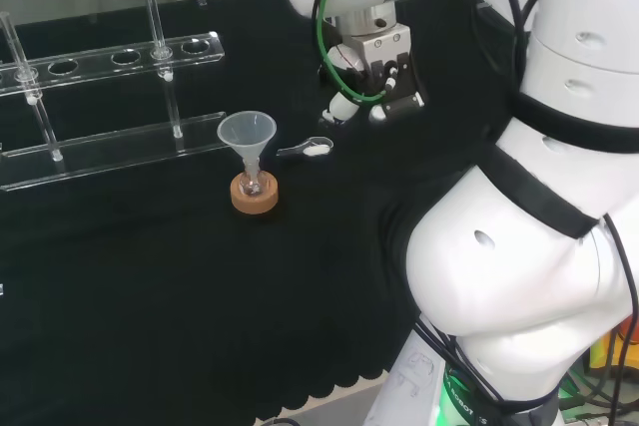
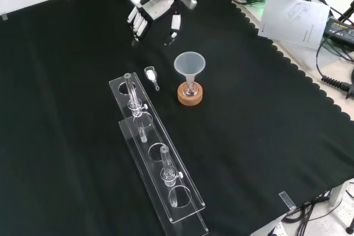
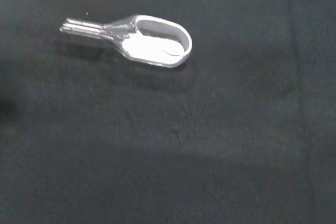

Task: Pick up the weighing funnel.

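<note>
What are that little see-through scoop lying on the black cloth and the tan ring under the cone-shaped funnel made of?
The small clear weighing funnel looks like glass or clear plastic, I can't tell which; it is glossy, and the black cloth shows through its walls. The tan ring stand looks like cork: matte, warm brown, no shine.

The cloth (image 2: 265, 136) is matt black with a fine weave. The weighing funnel (image 3: 152, 43) is clear and glossy, with a matt white patch in its scoop. The cork ring (image 2: 190, 96) is tan and grainy. To its left in the front view, the rack (image 2: 160, 158) is glossy clear plastic. The hand (image 2: 149, 12) has smooth white and black shells.
</note>
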Controlling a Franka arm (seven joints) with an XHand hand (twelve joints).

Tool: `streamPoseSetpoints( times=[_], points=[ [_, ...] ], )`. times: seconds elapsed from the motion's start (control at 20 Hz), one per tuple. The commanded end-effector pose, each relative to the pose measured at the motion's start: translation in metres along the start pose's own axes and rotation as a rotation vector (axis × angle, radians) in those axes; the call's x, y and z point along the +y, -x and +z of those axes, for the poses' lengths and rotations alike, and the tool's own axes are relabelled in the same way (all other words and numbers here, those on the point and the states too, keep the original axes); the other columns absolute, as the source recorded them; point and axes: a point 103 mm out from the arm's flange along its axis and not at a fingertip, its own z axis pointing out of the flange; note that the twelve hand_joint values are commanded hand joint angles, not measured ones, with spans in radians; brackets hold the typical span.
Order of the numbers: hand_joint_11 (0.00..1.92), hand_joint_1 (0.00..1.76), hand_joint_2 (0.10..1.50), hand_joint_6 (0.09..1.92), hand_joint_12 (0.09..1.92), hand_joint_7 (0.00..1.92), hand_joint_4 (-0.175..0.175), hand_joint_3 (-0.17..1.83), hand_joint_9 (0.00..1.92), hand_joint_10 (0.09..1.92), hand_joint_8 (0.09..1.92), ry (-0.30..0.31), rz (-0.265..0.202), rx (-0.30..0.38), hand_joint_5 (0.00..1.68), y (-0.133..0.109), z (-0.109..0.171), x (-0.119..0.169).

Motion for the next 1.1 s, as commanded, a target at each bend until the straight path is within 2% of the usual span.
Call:
streamPoseSetpoints(
  times=[0.05,0.8,1.1],
  points=[
    [0.42,0.81,0.71,0.09,1.31,0.56,-0.070,0.59,0.73,0.58,0.71,0.007,-0.014,0.015,0.57,0.005,0.019,0.033],
    [0.42,0.83,0.68,0.09,1.31,0.55,-0.069,0.59,0.70,0.57,0.71,-0.036,-0.026,0.029,0.58,0.005,0.056,0.055],
    [0.42,0.84,0.67,0.09,1.31,0.55,-0.068,0.59,0.69,0.57,0.72,-0.043,-0.029,0.029,0.59,0.007,0.062,0.059]
  ],
)
